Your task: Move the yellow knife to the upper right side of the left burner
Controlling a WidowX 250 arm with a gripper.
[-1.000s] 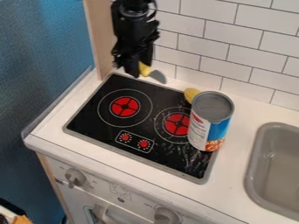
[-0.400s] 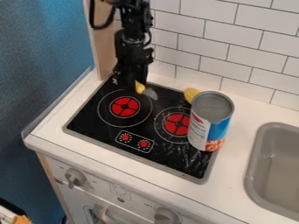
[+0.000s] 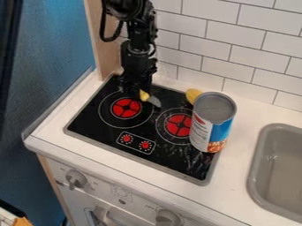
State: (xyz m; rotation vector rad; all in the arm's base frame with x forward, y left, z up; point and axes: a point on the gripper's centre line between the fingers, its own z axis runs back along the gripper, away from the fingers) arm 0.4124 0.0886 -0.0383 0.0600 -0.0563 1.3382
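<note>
The yellow knife (image 3: 144,95) is at the far right part of the left burner (image 3: 126,108) on a black toy stovetop (image 3: 88,128). Part of its yellow handle is hidden by the hand (image 3: 138,91), and the short grey blade slants away toward the near right, around the burner's outer ring; whether the blade touches the stovetop cannot be made out. A tall can (image 3: 213,121), blue, white and orange with a grey top, stands upright over the right side of the right burner (image 3: 179,125), hiding some of its ring. A yellow object (image 3: 193,94) beyond the can is partly covered by it, so its full shape is unclear. The black robot arm (image 3: 138,53) is cut off by the top edge. It comes down left of centre, close to vertical, with the hand pointing down over the far side of the left burner. The hand is dark against the black stovetop and its outline is hard to follow, but it is grasping the knife by the handle. At the right, a grey sink (image 3: 254,170) set into the white worktop (image 3: 239,185) is cut off by the picture's edge.
</note>
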